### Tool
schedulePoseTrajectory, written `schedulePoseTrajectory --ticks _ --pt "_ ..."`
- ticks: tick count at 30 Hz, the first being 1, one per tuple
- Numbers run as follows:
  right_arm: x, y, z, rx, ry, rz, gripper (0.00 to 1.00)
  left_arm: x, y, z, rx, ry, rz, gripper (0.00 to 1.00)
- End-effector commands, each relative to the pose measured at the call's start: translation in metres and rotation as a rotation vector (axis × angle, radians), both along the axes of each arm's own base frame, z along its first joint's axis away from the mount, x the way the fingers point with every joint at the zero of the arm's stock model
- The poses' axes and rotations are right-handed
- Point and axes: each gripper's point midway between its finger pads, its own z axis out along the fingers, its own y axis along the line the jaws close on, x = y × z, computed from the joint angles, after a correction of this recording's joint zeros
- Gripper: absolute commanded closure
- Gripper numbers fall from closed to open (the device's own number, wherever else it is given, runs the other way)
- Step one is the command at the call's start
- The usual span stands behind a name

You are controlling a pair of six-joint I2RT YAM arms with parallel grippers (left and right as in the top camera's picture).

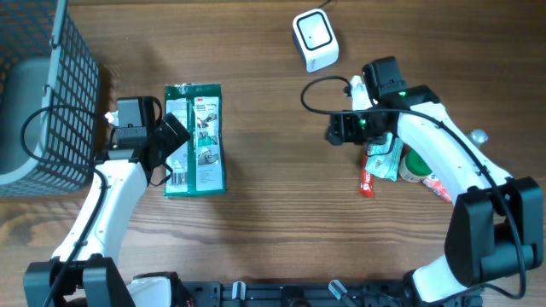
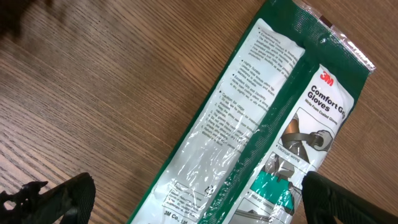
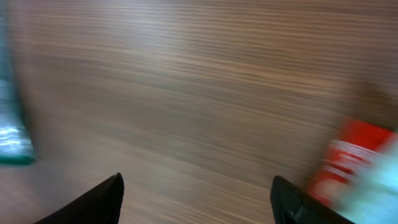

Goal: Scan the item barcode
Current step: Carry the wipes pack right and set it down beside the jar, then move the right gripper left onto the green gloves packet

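At the far left a grey wire basket point(image 1: 51, 102) stands on the wooden worktop point(image 1: 273, 222). Just to its right the left hand point(image 1: 173, 145) sits at the left edge of a green and white gloves packet point(image 1: 200, 128), which lies flat on the worktop with its long side running away from the robot. The left hand is released, its fingers point(image 2: 62, 196) spread wide. In the left wrist view one finger is over bare wood and the other over the far side of the packet point(image 2: 267, 124), so the hand point(image 2: 198, 186) straddles it. Neither finger touches the film. The packet's white printed panels and the words "Comfort Grip Gloves" face up.

Right of centre, near the far edge, a small white scanner point(image 1: 315, 40) stands well apart from the packet. Below it, a black cable point(image 1: 317, 92) loops out from the right arm.

The right hand point(image 1: 335, 130) points left over bare wood, between the packet and a small heap of goods. Its fingers point(image 3: 102, 199) stand apart in the blurred right wrist view and nothing lies between them, so this hand point(image 3: 196, 190) is released too. Just beside it, partly under the right arm, lie a red tube-like packet point(image 1: 368, 177) and a round green item point(image 1: 416, 166). The red packet point(image 3: 348, 162) shows as a smear at the right of the wrist view.
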Motion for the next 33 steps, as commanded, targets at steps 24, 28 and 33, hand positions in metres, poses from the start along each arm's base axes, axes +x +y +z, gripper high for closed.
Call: schedulePoseTrajectory --ticks 24,28,33 --pt "-0.014 0.253 -0.015 0.138 -0.442 0.13 0.12 -0.001 0.001 0.001 -0.015 -0.006 0.018 0.0" --pt "-0.016 0.263 -0.025 0.173 -0.426 0.154 0.11 -0.001 0.001 0.001 -0.015 -0.006 0.018 0.0" --pt "-0.017 0.264 -0.033 0.172 -0.416 0.159 0.11 -0.001 0.001 0.001 -0.015 -0.006 0.018 0.0"
